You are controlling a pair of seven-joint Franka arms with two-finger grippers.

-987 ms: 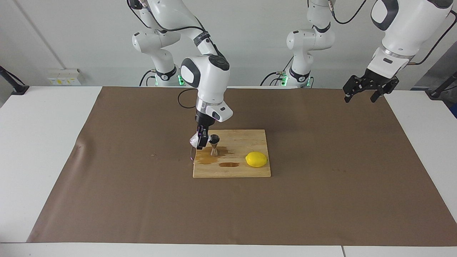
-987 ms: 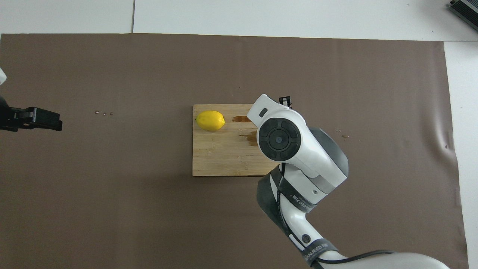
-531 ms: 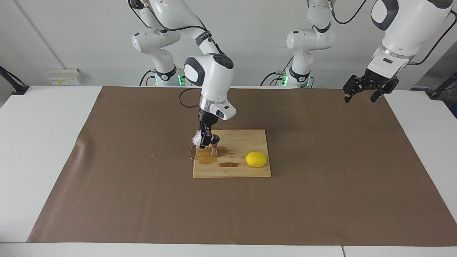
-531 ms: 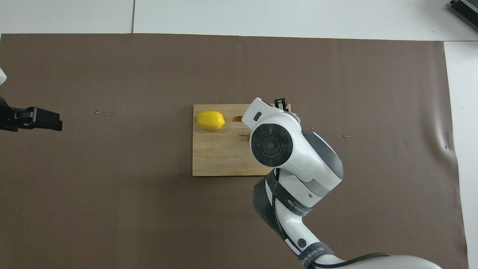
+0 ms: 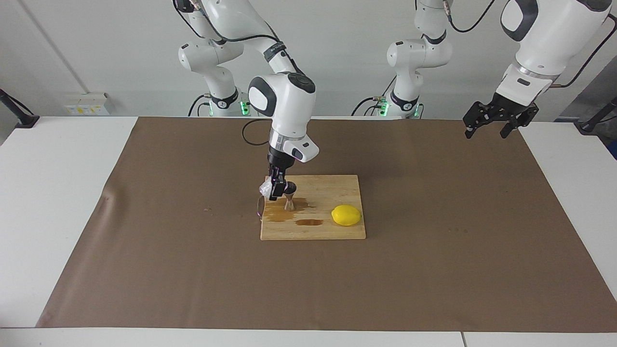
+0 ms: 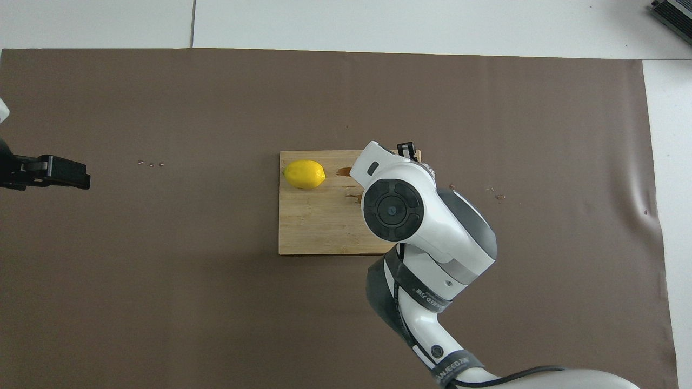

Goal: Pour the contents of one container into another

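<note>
Change since a second ago: right arm's wrist has swung a little toward the left arm's end of the table and now leans over more; over the last half second nothing shifts.
Brown mat (image 5: 168, 270): covers most of the white table (image 5: 58, 159); a few small specks lie on it.
Right gripper (image 5: 273, 189): clamped on the clear knobbly cup (image 5: 264, 188), above the corner of the cutting board (image 5: 332, 185) at the right arm's end; in the overhead view the arm's own wrist hides it.
Cup: lifted, tipped toward the steel jigger (image 5: 289, 195), its rim close beside the jigger's mouth; whether they touch cannot be told.
Jigger: upright on the board, standing in a dark wet patch (image 5: 279, 215).
Second wet patch (image 5: 309, 222): on the board between the first patch and the lemon.
Lemon (image 5: 346, 215): on the board, toward the left arm's end, well apart from the jigger; also plain from above (image 6: 304, 174).
Left gripper (image 5: 491, 123): fingers spread wide, holding nothing, waiting in the air over the mat's edge at the left arm's end.
</note>
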